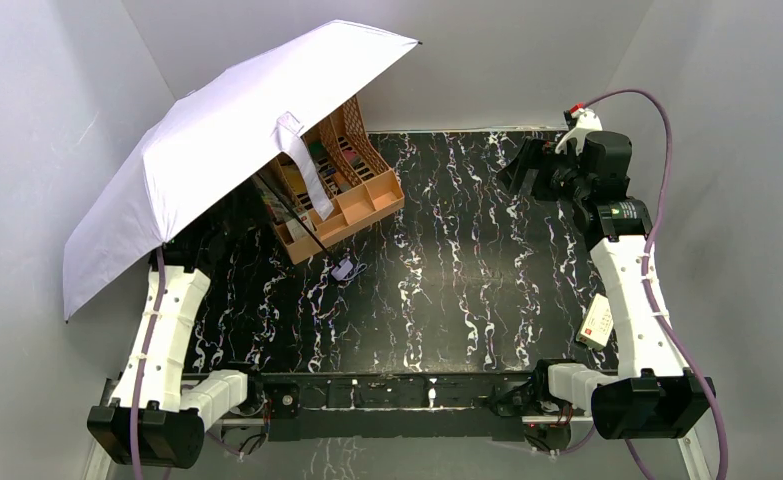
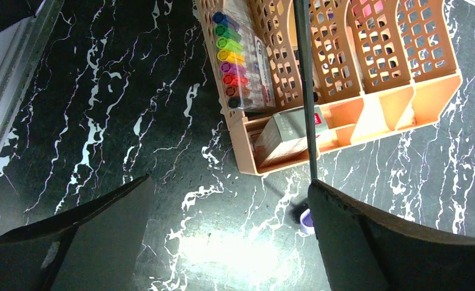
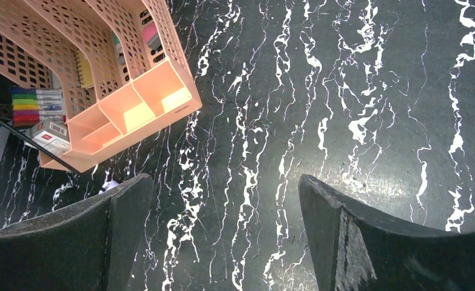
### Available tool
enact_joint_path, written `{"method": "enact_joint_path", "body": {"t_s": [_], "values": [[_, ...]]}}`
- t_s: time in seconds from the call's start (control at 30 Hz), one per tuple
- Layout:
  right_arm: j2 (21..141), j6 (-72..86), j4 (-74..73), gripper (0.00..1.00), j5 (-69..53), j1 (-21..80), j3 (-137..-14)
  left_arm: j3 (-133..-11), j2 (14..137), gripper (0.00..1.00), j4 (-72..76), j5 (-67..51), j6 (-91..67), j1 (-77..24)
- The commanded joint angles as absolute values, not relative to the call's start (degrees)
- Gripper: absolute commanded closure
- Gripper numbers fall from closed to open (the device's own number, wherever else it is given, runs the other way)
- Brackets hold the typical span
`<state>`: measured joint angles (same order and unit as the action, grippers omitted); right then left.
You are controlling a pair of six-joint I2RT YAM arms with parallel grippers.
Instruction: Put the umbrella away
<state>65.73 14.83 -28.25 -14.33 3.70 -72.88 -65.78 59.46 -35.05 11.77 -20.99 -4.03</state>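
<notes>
The umbrella [image 1: 217, 140] stands open at the back left, its pale lavender canopy tilted over the peach file organiser [image 1: 352, 190], with its strap [image 1: 302, 165] hanging down. Its thin dark shaft [image 2: 306, 91] slants down to a small handle [image 1: 344, 268] resting on the black marble table [image 1: 447, 280]. In the top view the canopy hides my left gripper. Seen from the left wrist, the left gripper [image 2: 229, 242] is open and holds nothing, with the handle [image 2: 306, 221] just by its right finger. My right gripper [image 1: 520, 172] hovers at the back right, and the right wrist view shows it [image 3: 222, 236] open over bare table.
The organiser [image 2: 344, 121] holds a pack of coloured markers [image 2: 235, 60], a small grey box [image 2: 286, 130] and notebooks. Grey walls close in the table on the left, back and right. A small white box lies beside the right arm.
</notes>
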Motion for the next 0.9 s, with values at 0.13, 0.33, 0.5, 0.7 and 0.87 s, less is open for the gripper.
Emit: {"method": "enact_joint_path", "body": {"t_s": [0.13,0.33,0.5,0.7,0.87], "values": [[64.2,15.0,-23.0,0.02,-16.0,3.2,-75.3,-68.0,57.7,0.02,-35.5,12.6,-22.7,-3.2],[63.2,15.2,-21.8,0.02,-16.0,3.1,-74.7,-66.7,56.5,0.02,-33.5,11.9,-23.6,-3.2],[63.1,16.6,-20.9,0.01,-16.5,3.1,-72.9,-65.1,55.9,0.02,-31.1,10.1,-25.1,-3.2],[61.0,17.9,-19.5,0.01,-16.3,3.1,-69.8,-62.6,56.8,0.02,-25.4,4.0,-27.6,-3.2],[59.3,19.3,-17.9,0.01,-15.9,3.1,-67.3,-56.7,57.2,0.02,-16.5,3.2,-34.0,-3.2]]}}
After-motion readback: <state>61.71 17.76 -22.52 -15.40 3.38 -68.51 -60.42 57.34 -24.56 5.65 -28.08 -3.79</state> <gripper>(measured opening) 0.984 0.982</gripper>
